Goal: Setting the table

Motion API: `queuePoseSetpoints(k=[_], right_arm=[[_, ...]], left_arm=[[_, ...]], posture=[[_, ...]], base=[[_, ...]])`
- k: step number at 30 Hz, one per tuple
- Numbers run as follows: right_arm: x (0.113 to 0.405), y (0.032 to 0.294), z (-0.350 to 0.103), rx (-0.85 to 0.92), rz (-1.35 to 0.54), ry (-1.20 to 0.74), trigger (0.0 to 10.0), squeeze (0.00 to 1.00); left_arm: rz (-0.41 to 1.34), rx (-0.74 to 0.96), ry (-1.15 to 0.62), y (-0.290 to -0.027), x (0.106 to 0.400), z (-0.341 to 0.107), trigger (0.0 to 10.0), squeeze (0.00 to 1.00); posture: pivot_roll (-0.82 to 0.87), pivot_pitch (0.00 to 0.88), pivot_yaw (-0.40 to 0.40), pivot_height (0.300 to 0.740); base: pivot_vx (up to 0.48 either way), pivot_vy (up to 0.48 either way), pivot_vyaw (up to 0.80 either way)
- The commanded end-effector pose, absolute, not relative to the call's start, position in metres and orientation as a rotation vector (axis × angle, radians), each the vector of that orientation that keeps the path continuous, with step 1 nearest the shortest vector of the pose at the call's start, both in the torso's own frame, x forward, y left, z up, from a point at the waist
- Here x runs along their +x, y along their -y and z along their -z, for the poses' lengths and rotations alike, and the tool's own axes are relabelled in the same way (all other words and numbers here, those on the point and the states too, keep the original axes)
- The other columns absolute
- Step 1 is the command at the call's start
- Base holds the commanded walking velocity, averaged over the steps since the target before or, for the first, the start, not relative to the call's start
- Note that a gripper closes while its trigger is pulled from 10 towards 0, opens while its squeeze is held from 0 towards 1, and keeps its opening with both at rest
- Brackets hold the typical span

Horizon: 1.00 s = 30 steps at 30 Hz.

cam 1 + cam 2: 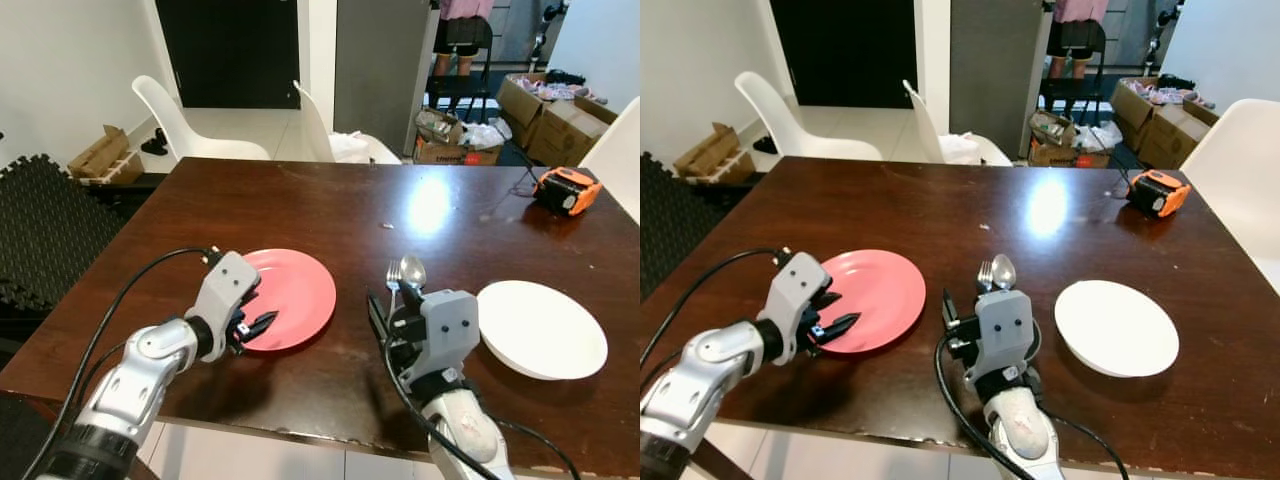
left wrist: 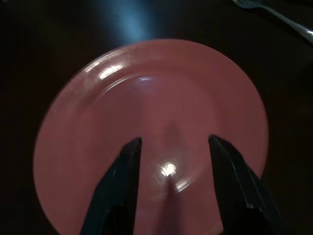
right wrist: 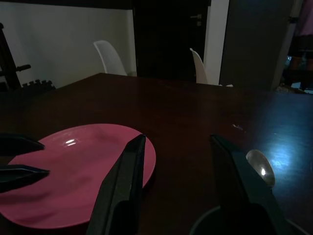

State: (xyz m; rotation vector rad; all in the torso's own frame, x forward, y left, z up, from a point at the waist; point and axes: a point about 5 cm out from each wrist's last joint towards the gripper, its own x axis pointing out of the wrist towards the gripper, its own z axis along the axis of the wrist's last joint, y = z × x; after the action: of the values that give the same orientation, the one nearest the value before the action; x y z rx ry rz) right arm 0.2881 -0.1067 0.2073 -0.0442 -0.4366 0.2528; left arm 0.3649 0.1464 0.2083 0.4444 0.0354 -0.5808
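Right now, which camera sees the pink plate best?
The left wrist view: the pink plate is close up, under the open left hand. Both eye views show it whole but small, its near edge hidden by that hand. The right wrist view shows it dim and side-on.

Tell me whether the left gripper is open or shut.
Open. The left gripper hovers over the red plate, its two black fingers spread apart with bare plate showing between them.

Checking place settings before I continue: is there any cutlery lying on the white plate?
No, the round white plate is bare; the metal fork and spoon lie on the dark wooden table beside it.
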Motion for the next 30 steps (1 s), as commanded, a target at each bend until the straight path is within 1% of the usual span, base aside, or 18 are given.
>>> queuePoseSetpoints(k=[1,3,4,7,8,10,11,13,15,16,17,19,21,25,27,28,29,30], right_arm=[[0.287,0.104,-0.204,-0.040,-0.261,0.429,10.0,0.00],[0.287,0.104,-0.204,-0.039,-0.261,0.428,10.0,0.00],[0.287,0.104,-0.204,-0.039,-0.261,0.428,10.0,0.00],[0.287,0.104,-0.204,-0.037,-0.261,0.428,10.0,0.00],[0.287,0.104,-0.204,-0.037,-0.261,0.428,10.0,0.00],[0.286,0.103,-0.204,-0.036,-0.260,0.429,10.0,0.00],[0.286,0.104,-0.204,-0.036,-0.257,0.429,10.0,0.00],[0.286,0.104,-0.204,-0.036,-0.257,0.429,10.0,0.00],[0.286,0.105,-0.204,-0.037,-0.252,0.427,10.0,0.00],[0.286,0.105,-0.204,-0.037,-0.252,0.427,10.0,0.00],[0.286,0.106,-0.204,-0.038,-0.250,0.426,10.0,0.00],[0.286,0.106,-0.203,-0.037,-0.250,0.426,10.0,0.00],[0.287,0.105,-0.204,-0.035,-0.251,0.426,10.0,0.00],[0.288,0.105,-0.204,-0.032,-0.253,0.426,10.0,0.00],[0.289,0.104,-0.204,-0.031,-0.261,0.426,10.0,0.00],[0.289,0.104,-0.204,-0.031,-0.261,0.426,10.0,0.00],[0.289,0.103,-0.204,-0.032,-0.263,0.427,10.0,0.00],[0.290,0.103,-0.205,-0.033,-0.264,0.430,10.0,0.00]], left_arm=[[0.525,0.494,-0.090,-0.149,0.374,-0.201,10.0,0.00],[0.482,0.578,-0.083,-0.151,0.383,-0.207,10.0,0.00],[0.482,0.578,-0.083,-0.151,0.383,-0.207,10.0,0.00],[0.506,0.742,-0.075,-0.150,0.388,-0.207,10.0,0.00],[0.506,0.742,-0.075,-0.150,0.388,-0.207,10.0,0.00],[0.566,0.806,-0.108,-0.151,0.387,-0.203,10.0,0.00],[0.632,0.839,-0.142,-0.155,0.383,-0.199,10.0,0.00],[0.632,0.839,-0.142,-0.155,0.383,-0.199,10.0,0.00],[0.759,0.887,-0.228,-0.167,0.374,-0.191,10.0,0.00],[0.759,0.887,-0.228,-0.167,0.374,-0.191,10.0,0.00],[0.848,0.899,-0.309,-0.184,0.364,-0.184,10.0,0.00],[0.877,0.895,-0.327,-0.190,0.360,-0.183,10.0,0.00],[0.920,0.848,-0.356,-0.198,0.352,-0.183,10.0,0.00],[0.965,0.786,-0.375,-0.201,0.345,-0.185,10.0,0.00],[0.974,0.718,-0.362,-0.196,0.341,-0.186,10.0,0.00],[0.974,0.718,-0.362,-0.196,0.341,-0.186,10.0,0.00],[0.961,0.670,-0.323,-0.190,0.343,-0.189,10.0,0.00],[0.895,0.576,-0.230,-0.181,0.352,-0.201,10.0,0.00]], posture=[[0.00,0.169,0.143,0.740],[0.00,0.170,0.143,0.740],[0.00,0.170,0.143,0.740],[0.00,0.172,0.144,0.740],[0.00,0.172,0.144,0.740],[-0.01,0.174,0.147,0.740],[-0.01,0.175,0.147,0.740],[-0.01,0.175,0.147,0.740],[0.00,0.180,0.149,0.740],[0.00,0.180,0.149,0.740],[0.01,0.182,0.149,0.740],[0.01,0.182,0.148,0.740],[0.02,0.184,0.145,0.740],[0.03,0.183,0.141,0.740],[0.03,0.183,0.137,0.740],[0.03,0.183,0.137,0.740],[0.02,0.182,0.136,0.740],[0.02,0.182,0.136,0.740]], base=[[0.000,0.000,0.00],[0.000,0.000,0.00],[0.000,0.000,0.00],[0.000,0.000,0.00],[0.000,0.000,0.00],[0.000,0.000,0.00],[0.000,0.000,0.00],[0.000,0.000,0.00],[0.000,0.000,0.00],[0.000,0.000,0.00],[0.000,0.000,0.00],[0.000,0.000,0.00],[0.000,0.000,0.00],[0.000,0.000,0.00],[0.000,0.000,0.00],[0.000,0.000,0.00],[0.000,0.000,0.00],[0.000,0.000,0.00]])
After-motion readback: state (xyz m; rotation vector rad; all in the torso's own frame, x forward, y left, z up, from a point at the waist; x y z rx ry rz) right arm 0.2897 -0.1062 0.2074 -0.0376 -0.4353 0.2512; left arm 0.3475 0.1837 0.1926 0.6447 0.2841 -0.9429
